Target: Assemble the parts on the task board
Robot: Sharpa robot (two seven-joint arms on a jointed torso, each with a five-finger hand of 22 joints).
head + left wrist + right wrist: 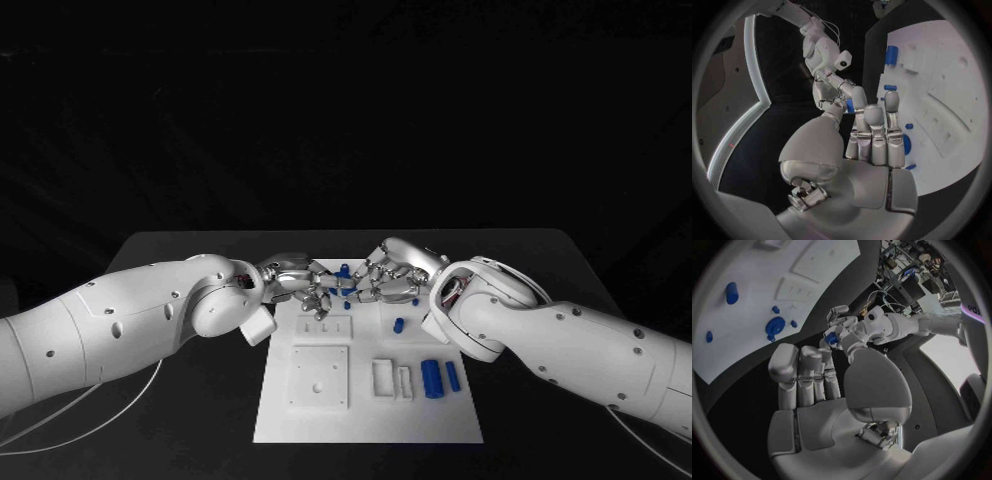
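Note:
The white task board (369, 420) lies mid-table, and my two hands meet over its far end. My left hand (300, 284) pinches a small blue part (850, 106) between thumb and fingertip; the same part (832, 338) shows in the right wrist view. My right hand (389, 278) reaches in from the other side, its fingertips right at the part; whether it also grips it I cannot tell. On the board two blue cylinders (433, 379) lie side by side at the near right, and a short blue peg (398, 323) stands further back.
A white square block (320, 377) and a small white frame (385, 378) sit on the board's near half. A row of small slots (326, 327) lies just before the hands. Both forearms flank the board's far half. Bare black table (188, 440) surrounds the board.

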